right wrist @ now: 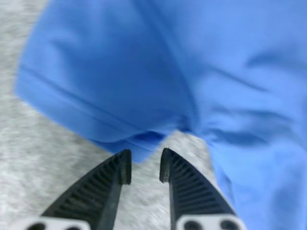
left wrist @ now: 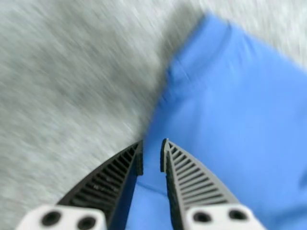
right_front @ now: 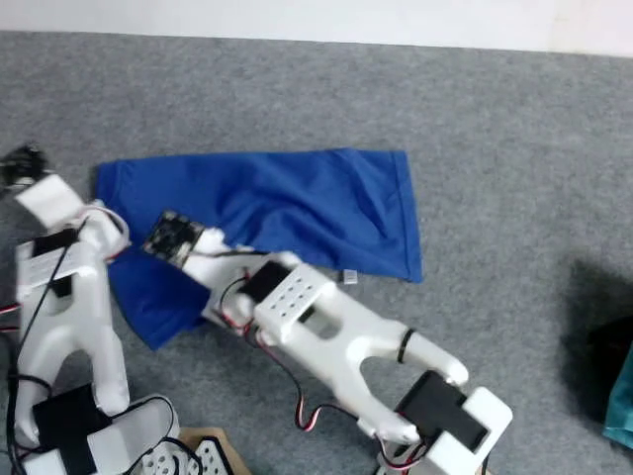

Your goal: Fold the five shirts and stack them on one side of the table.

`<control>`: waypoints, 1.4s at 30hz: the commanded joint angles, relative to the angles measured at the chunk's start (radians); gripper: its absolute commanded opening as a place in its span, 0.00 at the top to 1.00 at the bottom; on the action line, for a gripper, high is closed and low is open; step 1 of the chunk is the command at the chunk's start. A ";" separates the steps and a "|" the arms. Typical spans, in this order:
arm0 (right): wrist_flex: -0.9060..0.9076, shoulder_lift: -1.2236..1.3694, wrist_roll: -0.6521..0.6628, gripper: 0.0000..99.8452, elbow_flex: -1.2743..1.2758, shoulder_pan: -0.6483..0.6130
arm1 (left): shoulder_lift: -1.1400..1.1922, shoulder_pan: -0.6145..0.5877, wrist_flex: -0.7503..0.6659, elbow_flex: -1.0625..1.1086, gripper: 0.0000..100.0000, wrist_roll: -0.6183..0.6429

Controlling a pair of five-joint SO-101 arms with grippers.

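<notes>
1. Though parted, the jaws of the left gripper (left wrist: 151, 143) leave only a narrow gap. Their tips sit over the edge of the blue shirt (right_front: 297, 203), where cloth meets grey bench (right_front: 495, 109).
2. On the right gripper (right wrist: 145, 154) the jaws are likewise a little apart and hold nothing. Their tips are over bare bench, just beside a sleeve edge.
3. The shirt lies spread on the bench. Its long axis runs left to right across the high view, with the straight edge at the right and a sleeve toward the arms.

Grey felt-like table surface (right_front: 514, 119), pale strip (right_front: 396, 15) along far edge
</notes>
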 commanded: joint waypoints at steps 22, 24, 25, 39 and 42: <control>-0.173 0.193 -0.026 0.78 -0.102 -0.090 | -0.002 -0.377 -0.075 -0.096 0.92 0.002; -0.173 0.202 -0.026 0.83 -0.125 -0.074 | -0.002 -0.375 -0.075 -0.094 0.92 0.002; -0.173 0.205 -0.026 0.86 -0.134 -0.068 | -0.002 -0.374 -0.075 -0.090 0.92 0.002; -0.154 0.200 -0.031 0.96 -0.203 0.035 | -0.002 -0.352 -0.077 -0.051 0.92 0.002; -0.153 0.202 -0.032 0.96 -0.246 0.073 | -0.002 -0.338 -0.077 -0.050 0.92 0.002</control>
